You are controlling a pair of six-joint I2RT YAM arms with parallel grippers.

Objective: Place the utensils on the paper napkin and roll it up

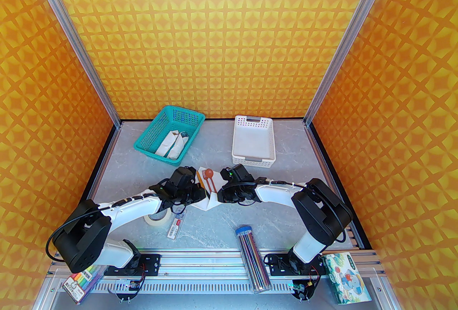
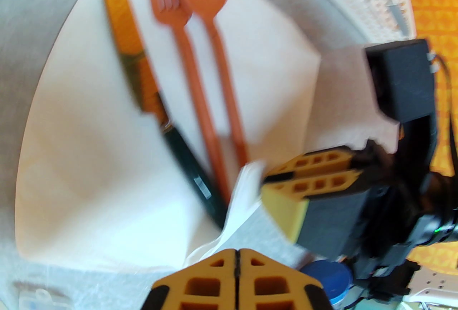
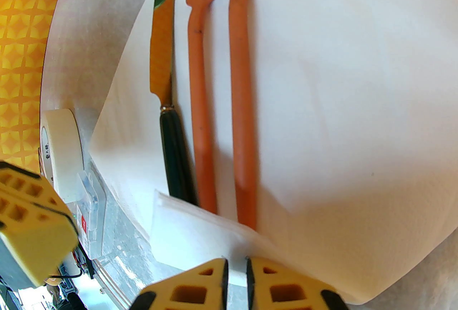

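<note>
Right wrist shows right end effector [image 3: 236,262] pinching paper napkin [image 3: 340,86]; left end effector [image 2: 237,253] closed.

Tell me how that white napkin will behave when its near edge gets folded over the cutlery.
Probably floppy: the paper napkin already bends into a soft flap over the handles. Likely light and tearable, since it looks like thin paper. The spoon, fork and knife lying on it should help pin it.

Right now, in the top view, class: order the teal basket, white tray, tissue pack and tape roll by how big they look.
1. teal basket: clearly wider than the tray
2. white tray
3. tissue pack: it sits nearer the camera, so its place is unsure
4. tape roll: clearly smallest
</note>
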